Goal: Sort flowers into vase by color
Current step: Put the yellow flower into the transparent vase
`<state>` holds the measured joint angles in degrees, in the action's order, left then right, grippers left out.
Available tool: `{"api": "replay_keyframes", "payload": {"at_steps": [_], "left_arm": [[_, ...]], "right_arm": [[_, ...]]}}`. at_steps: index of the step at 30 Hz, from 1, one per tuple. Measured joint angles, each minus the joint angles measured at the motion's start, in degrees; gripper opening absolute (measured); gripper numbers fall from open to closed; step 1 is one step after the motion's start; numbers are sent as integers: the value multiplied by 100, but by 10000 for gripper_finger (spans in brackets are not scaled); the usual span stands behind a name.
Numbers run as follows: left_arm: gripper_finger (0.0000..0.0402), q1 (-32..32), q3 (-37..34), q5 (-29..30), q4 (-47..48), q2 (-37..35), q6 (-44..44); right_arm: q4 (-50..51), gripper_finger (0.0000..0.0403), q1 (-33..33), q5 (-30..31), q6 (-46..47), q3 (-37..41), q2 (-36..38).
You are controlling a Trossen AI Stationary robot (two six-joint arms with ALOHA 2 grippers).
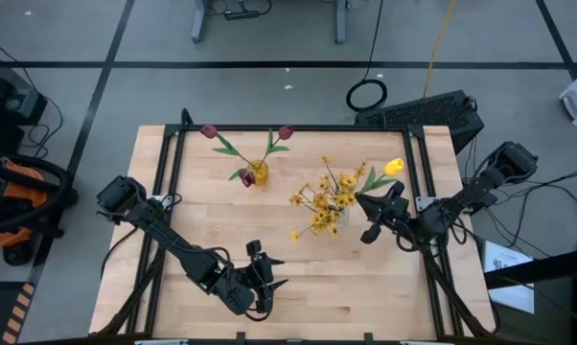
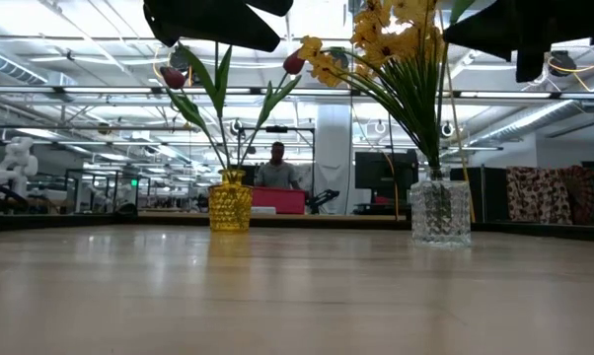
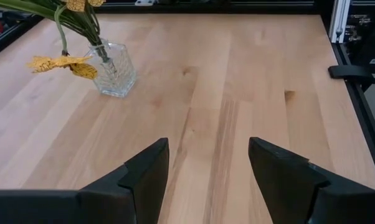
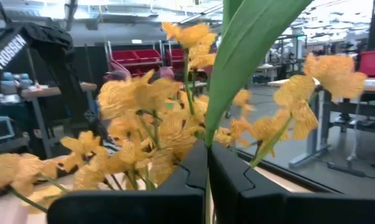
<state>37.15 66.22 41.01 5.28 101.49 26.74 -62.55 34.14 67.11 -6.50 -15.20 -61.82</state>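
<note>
A yellow vase [image 1: 258,174] at the far middle of the table holds three dark-red tulips [image 1: 209,131]. To its right a clear glass vase [image 2: 440,212] holds sprays of small yellow blossoms [image 1: 323,203]. A yellow tulip [image 1: 394,167] hangs above the table just right of the sprays, with my right gripper [image 1: 373,206] shut on it. My left gripper [image 3: 206,168] stands open over bare table near the front edge, with nothing between its fingers. My right gripper pinches the yellow tulip's green stem and leaf [image 4: 207,146] between its two shut fingers. The fingers come in about level from the table's right side. The leaf [image 4: 250,50] rises from the fingertips, and the tulip is held clear of the table beside the yellow sprays.
A black frame rail [image 1: 298,127] runs around the wooden tabletop. Bare wood lies between the two vases and the front edge. In the low view a person [image 2: 277,170] sits far behind the table.
</note>
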Motion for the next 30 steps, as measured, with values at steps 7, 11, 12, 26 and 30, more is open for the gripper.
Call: {"api": "replay_keyframes", "payload": {"at_steps": [7, 11, 12, 26, 30], "left_arm": [[228, 0, 0, 0, -2, 0, 2], [228, 0, 0, 0, -2, 0, 2], [228, 0, 0, 0, -2, 0, 2], [228, 0, 0, 0, 0, 0, 4], [228, 0, 0, 0, 0, 0, 7]], "right_arm": [[275, 0, 1, -120, 124, 0, 0], [658, 0, 1, -118, 527, 0, -2], [761, 0, 1, -113, 607, 0, -12], [1221, 0, -3, -112, 994, -1, -202], [1294, 1, -3, -114, 1285, -2, -311]]}}
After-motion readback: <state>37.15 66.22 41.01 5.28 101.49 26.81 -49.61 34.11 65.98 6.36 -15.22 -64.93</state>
